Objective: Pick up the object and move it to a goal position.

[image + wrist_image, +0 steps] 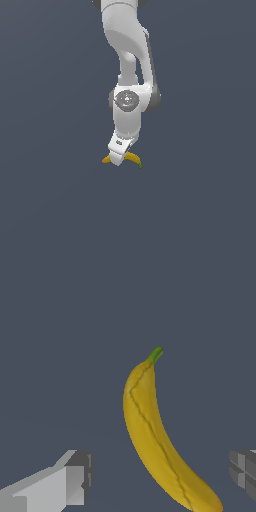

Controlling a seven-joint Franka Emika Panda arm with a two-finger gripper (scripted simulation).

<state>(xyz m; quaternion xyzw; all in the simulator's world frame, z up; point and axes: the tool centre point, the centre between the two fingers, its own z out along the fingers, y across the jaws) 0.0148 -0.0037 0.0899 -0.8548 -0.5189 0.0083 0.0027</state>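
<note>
Arm [131,65] first — the white Panda reaches down from the top of the exterior view, wrist low over the dark grey floor [50,200]. Its gripper [121,156] sits right at the banana [132,158], whose yellow ends stick out to the exterior view's left and right of the fingers. In the wrist view the jaws stand apart, one finger [75,476] on each side of the banana [155,441], neither touching it — the fruit looks to be lying on the floor. By my reading, the approach is almost done; settling over the banana, closing, lifting and carrying to the goal remain. No goal marker is visible.
</note>
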